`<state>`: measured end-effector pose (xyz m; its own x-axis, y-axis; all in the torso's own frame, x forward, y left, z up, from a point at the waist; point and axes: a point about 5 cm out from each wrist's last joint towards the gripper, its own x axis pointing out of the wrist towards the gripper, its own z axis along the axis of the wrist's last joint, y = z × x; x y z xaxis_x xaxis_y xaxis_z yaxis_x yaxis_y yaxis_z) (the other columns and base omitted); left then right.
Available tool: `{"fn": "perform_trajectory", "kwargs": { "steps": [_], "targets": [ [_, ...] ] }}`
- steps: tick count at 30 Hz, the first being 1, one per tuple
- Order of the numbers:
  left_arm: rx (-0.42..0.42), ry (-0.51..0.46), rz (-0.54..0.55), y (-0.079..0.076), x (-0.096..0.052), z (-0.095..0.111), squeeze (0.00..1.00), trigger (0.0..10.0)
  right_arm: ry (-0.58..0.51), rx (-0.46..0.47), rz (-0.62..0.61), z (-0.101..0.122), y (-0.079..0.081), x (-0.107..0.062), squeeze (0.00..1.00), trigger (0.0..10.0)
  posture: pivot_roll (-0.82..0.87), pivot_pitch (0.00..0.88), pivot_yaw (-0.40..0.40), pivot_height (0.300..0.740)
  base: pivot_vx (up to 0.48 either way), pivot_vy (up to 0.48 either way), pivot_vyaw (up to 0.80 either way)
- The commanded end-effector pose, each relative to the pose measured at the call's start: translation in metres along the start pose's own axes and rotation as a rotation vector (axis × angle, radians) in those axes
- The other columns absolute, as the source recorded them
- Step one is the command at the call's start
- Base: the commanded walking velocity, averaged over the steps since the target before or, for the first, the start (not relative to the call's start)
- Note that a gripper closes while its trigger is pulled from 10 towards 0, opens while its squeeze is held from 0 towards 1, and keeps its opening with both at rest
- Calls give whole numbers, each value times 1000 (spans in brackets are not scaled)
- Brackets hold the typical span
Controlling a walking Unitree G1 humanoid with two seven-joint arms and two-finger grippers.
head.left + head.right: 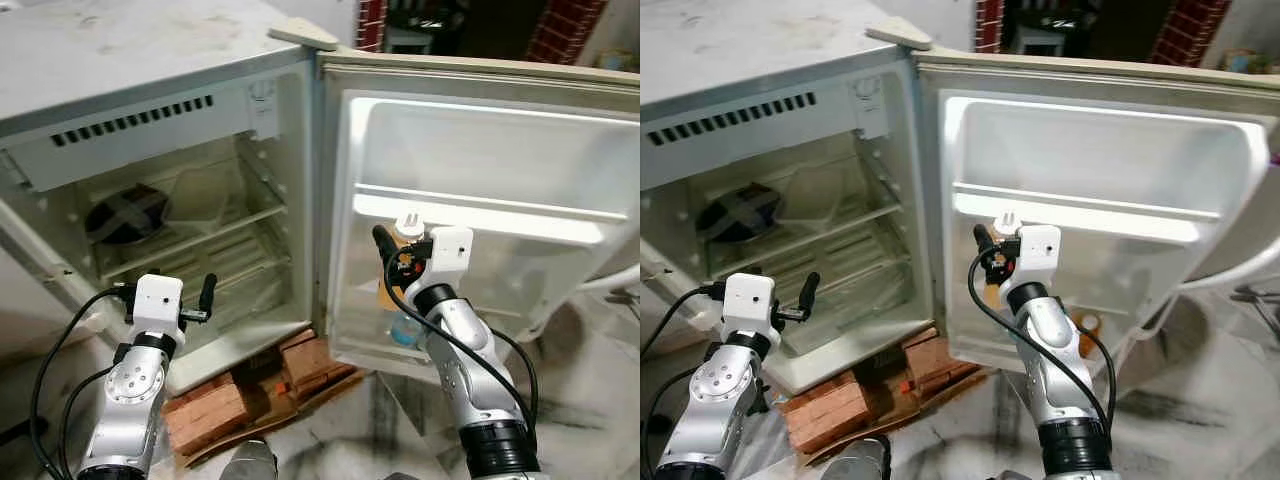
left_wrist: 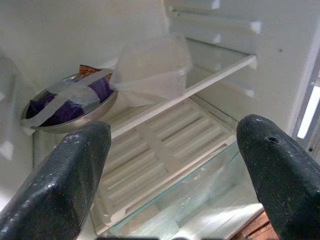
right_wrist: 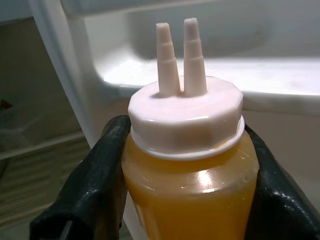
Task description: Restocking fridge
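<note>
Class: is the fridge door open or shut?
Open. The fridge door stands swung wide, baring its inner shelves, with the right gripper holding a squeeze bottle before it.

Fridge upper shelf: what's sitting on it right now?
On the upper shelf sit a steel bowl with taped purple contents and a clear plastic container beside it. The container's contents can't be made out.

Fridge (image 1: 150,150) at 10 o'clock, its door (image 1: 480,200) open at 2 o'clock. Bowl (image 1: 125,213) on upper shelf (image 1: 200,235), container (image 1: 205,195) just right. Bricks (image 1: 250,390) under fridge.
</note>
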<state>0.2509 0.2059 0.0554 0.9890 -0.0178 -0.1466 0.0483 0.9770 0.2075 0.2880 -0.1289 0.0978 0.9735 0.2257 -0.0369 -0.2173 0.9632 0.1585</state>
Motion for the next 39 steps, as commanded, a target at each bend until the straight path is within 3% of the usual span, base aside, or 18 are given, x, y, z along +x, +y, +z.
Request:
{"fn": "perform_trajectory", "kwargs": {
  "steps": [1,11,17,28,39],
  "targets": [
    [10,3,3,1,0,-1,0,10000,-44,-2,10,12,0,3,0,10000,97,13,-23,740,0,-277,488],
    [10,3,2,1,0,-1,0,10000,-33,1,17,10,2,3,0,10000,97,14,-22,740,0,-393,124],
    [0,-1,3,1,0,-1,0,10000,-20,12,31,8,3,3,0,10000,98,15,-22,740,0,0,0],
    [-5,1,10,1,0,0,0,10000,53,123,240,0,29,-2,0,10000,100,17,-25,740,0,0,0],
    [9,13,15,2,0,-2,0,10000,47,121,319,3,38,-5,0,10000,99,18,-24,740,0,-104,0]
  ]
}}
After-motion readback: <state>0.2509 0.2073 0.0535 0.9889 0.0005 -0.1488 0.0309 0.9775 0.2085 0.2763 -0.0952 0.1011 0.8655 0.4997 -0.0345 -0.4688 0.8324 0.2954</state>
